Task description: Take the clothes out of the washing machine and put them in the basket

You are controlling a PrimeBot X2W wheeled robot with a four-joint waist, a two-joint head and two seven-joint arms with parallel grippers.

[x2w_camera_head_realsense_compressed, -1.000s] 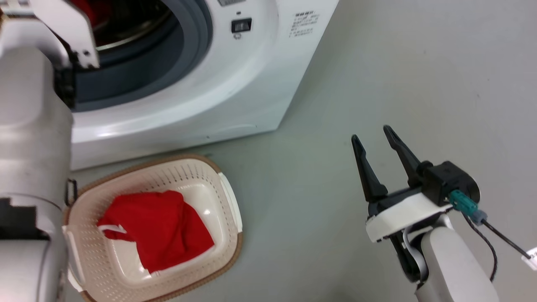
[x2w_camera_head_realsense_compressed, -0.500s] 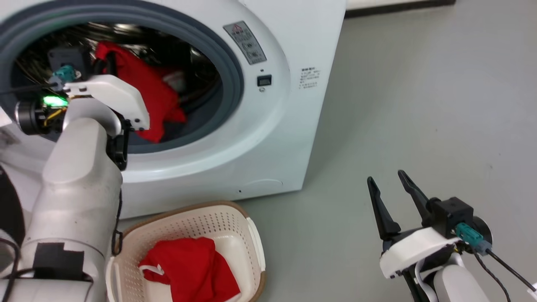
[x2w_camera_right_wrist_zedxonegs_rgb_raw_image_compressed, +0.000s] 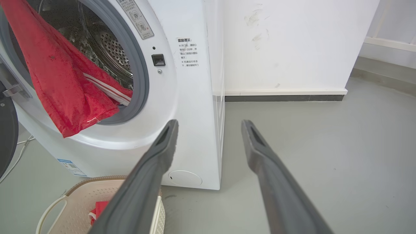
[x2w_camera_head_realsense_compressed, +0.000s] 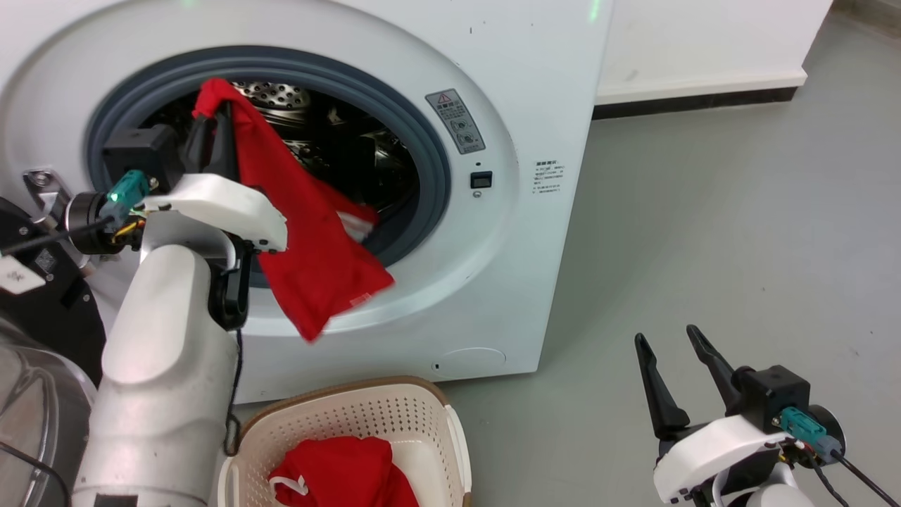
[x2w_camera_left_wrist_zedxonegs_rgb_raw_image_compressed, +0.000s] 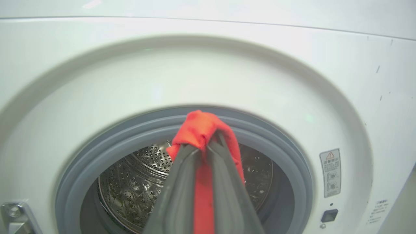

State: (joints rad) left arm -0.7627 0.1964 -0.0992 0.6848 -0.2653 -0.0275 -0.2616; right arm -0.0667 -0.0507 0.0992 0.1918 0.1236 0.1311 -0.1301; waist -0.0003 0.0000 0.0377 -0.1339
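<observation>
At the open porthole of the white washing machine (x2w_camera_head_realsense_compressed: 535,84), the left gripper (x2w_camera_left_wrist_zedxonegs_rgb_raw_image_compressed: 205,146) is clamped tight on the top of a red garment (x2w_camera_head_realsense_compressed: 310,239). Its two dark fingers are pressed together, with a fold of cloth bunched over their tips. From that pinch, high at the left of the opening, the garment hangs down across the grey rim (x2w_camera_head_realsense_compressed: 436,162). Its pointed lower end dangles over the white front panel below the opening. A part with thin white stripes trails back over the rim toward the shiny perforated drum (x2w_camera_head_realsense_compressed: 281,95). On the grey floor (x2w_camera_head_realsense_compressed: 704,211), just in front of the washer and below the porthole, stands the cream basket (x2w_camera_head_realsense_compressed: 394,415) with its brown rim. A second red garment (x2w_camera_head_realsense_compressed: 345,468) lies crumpled inside it, with a small white loop showing on the cloth. The right gripper (x2w_camera_head_realsense_compressed: 665,334) hovers at the lower right, well apart from the washer and the basket. Its long fingers are spread wide and hold nothing. The washer's black-framed door (x2w_camera_head_realsense_compressed: 42,303) stands swung open at the far left. A white wall (x2w_camera_head_realsense_compressed: 704,42) with a dark baseboard runs behind the machine.
</observation>
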